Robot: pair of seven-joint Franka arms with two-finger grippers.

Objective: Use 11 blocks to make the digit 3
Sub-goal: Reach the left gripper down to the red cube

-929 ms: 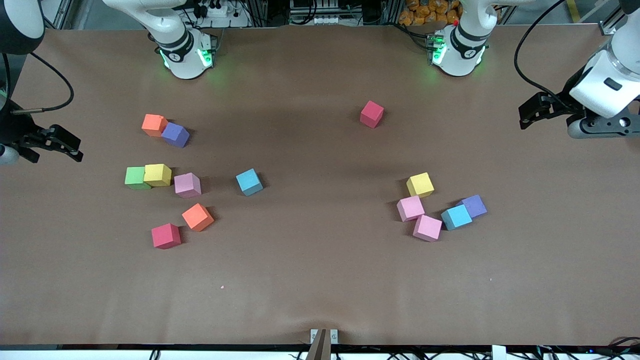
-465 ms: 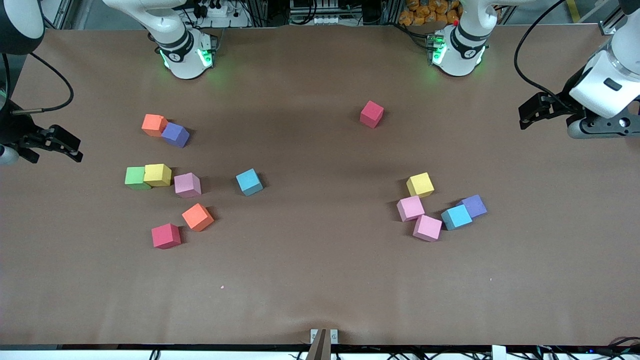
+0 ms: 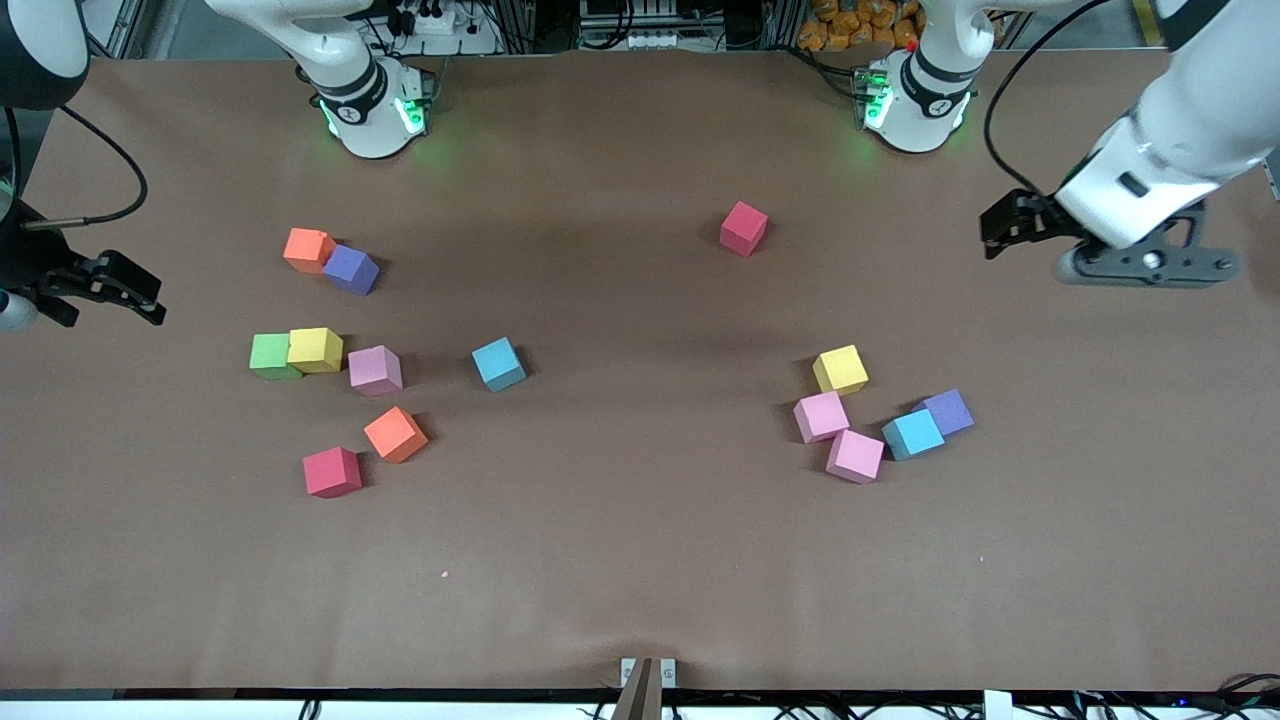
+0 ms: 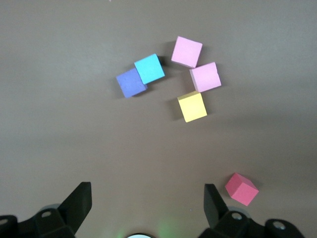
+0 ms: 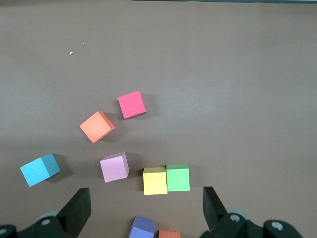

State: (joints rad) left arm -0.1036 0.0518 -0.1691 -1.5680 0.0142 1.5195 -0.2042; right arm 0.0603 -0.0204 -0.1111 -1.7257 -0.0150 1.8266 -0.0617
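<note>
The blocks lie loose in two clusters and no digit 3 shows. Toward the right arm's end are an orange block [image 3: 308, 249], purple [image 3: 351, 269], yellow [image 3: 316, 350], pink [image 3: 375, 369], blue [image 3: 498, 363], a second orange [image 3: 395, 433] and red [image 3: 331, 471]. Toward the left arm's end are yellow [image 3: 840, 369], two pink [image 3: 821, 416] [image 3: 855, 455], blue [image 3: 912, 433] and purple [image 3: 948, 411]. A lone red block [image 3: 743, 228] sits nearer the bases. My left gripper [image 3: 1000, 235] [image 4: 147, 198] hangs open and empty over bare table. My right gripper [image 3: 140, 295] [image 5: 147, 203] waits open at the table's end.
A green cube [image 3: 272, 355] touches the yellow block in the cluster toward the right arm's end. The brown table [image 3: 640, 560] is bare between the two clusters and along its edge nearest the front camera.
The left arm has swung in over the table, toward the lone red block. The right arm and all blocks have stayed put.
</note>
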